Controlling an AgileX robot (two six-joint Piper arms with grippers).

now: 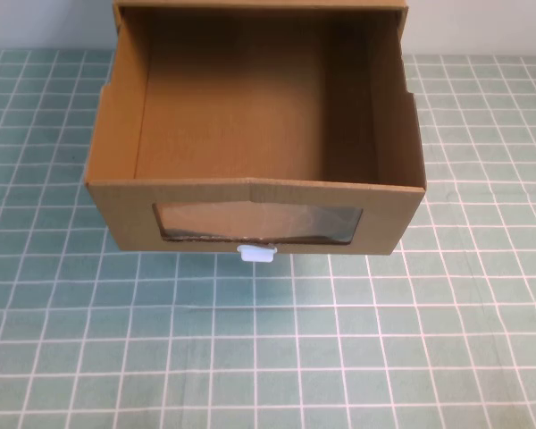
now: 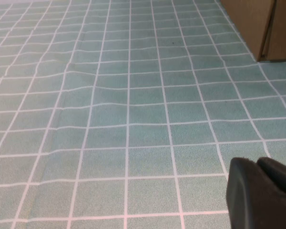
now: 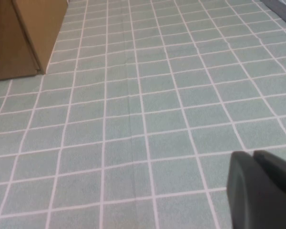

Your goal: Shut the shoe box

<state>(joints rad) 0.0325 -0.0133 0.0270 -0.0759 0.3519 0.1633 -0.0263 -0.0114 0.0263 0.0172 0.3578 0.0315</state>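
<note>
The shoe box (image 1: pixel 255 192) is brown corrugated cardboard and stands at the far middle of the table. Its drawer is pulled out toward me and shows an empty inside. The front panel has a clear plastic window (image 1: pixel 259 223) with a small white pull tab (image 1: pixel 256 254) just below it. Neither arm shows in the high view. My left gripper (image 2: pixel 257 162) hovers over the green cloth, shut on nothing, with a corner of the shoe box (image 2: pixel 257 24) far ahead. My right gripper (image 3: pixel 253 155) is likewise shut and empty, with the shoe box (image 3: pixel 33 28) far ahead.
A green cloth with a white grid (image 1: pixel 268 357) covers the table. It shows slight wrinkles (image 2: pixel 66 71) in the left wrist view. A pale wall (image 1: pixel 36 22) rises behind the box.
</note>
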